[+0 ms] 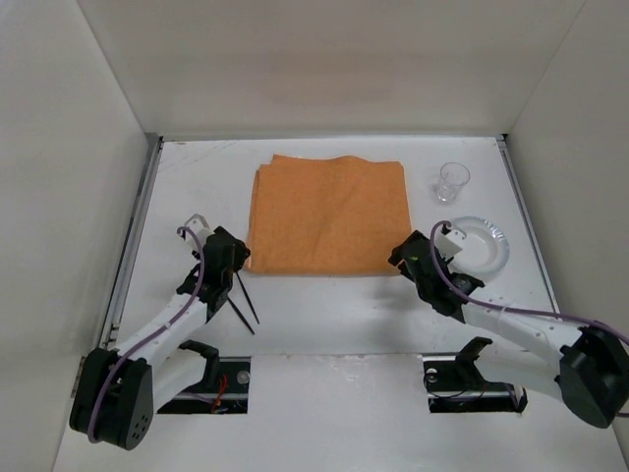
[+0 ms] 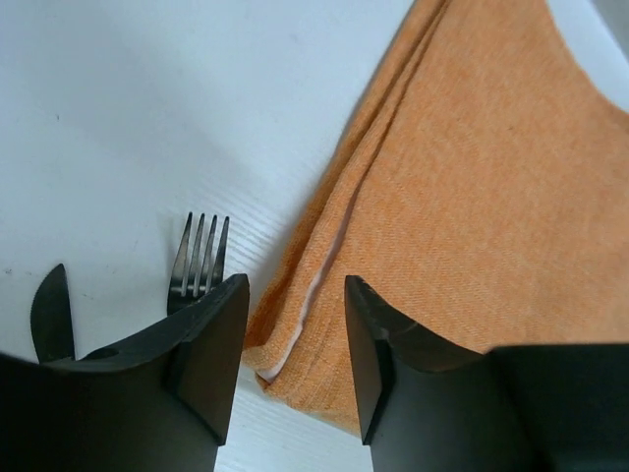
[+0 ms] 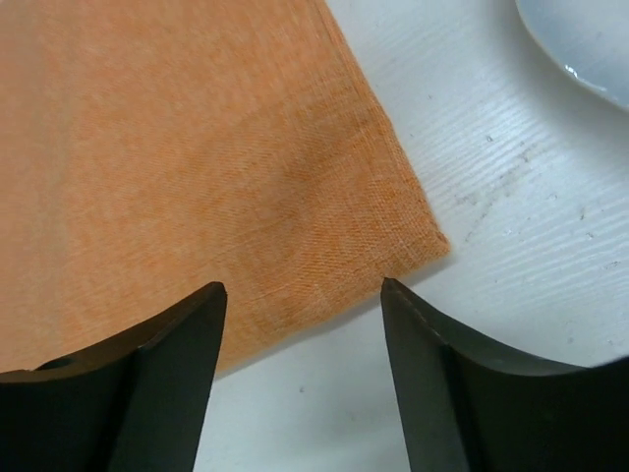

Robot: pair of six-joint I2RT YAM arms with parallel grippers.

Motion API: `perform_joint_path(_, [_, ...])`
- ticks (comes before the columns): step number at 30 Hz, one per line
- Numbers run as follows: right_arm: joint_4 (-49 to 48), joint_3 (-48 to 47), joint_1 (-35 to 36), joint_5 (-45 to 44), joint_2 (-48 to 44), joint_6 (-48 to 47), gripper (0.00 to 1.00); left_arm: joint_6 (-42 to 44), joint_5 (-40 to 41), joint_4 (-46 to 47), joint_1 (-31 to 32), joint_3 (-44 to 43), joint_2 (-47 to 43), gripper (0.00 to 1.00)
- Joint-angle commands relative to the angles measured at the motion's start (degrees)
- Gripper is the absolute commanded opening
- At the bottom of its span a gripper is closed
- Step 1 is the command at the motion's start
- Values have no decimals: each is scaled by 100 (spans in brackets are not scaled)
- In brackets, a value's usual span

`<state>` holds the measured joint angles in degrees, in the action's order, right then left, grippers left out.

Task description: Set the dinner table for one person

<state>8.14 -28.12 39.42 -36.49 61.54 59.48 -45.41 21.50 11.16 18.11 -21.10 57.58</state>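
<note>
- The big flat white dinner table [image 1: 334, 329] fills the floor between the white walls. Its two metal edge strips [image 1: 132, 246] run near to far. I cannot tell its long way.
- One folded orange cloth placemat [image 1: 329, 211] lies in the middle.
- One clear glass cup [image 1: 453, 181] and one round pale plate [image 1: 494, 258] sit on the right.
- One black fork [image 2: 197, 256] and one black knife [image 2: 51, 315] lie on the left.
- The left gripper [image 2: 295, 285] is partly open and the right gripper [image 3: 302, 288] is spread wide; both hold nothing, over the placemat's near corners.

The left arm [image 1: 165, 329] and right arm [image 1: 516, 329] are white tubes between bulky matte black joint housings, each trailed by a thin purple cable [image 1: 200, 275], ending in a black left hand [image 2: 295, 295] and right hand [image 3: 303, 295] with broad, smooth wedge-shaped fingers [image 3: 167, 374].
</note>
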Motion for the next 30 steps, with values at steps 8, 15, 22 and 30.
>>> perform_joint_path(8, [-286, 35, -589, 581, 322, -534, 69, 507, 338, -334, 803, -587, 1175, 48])
perform_joint_path(15, [-735, -45, -633, 1082, 1000, -482, 37, 498, 285, -193, 821, -588, 1309, 14])
perform_joint_path(22, [-323, -71, -958, 872, 492, -552, 7, 366, 276, -438, 883, -263, 396, 9])
perform_joint_path(30, [-94, -27, -1081, 775, -317, -973, 57, 470, 1381, -308, 1523, -1377, 463, 38])
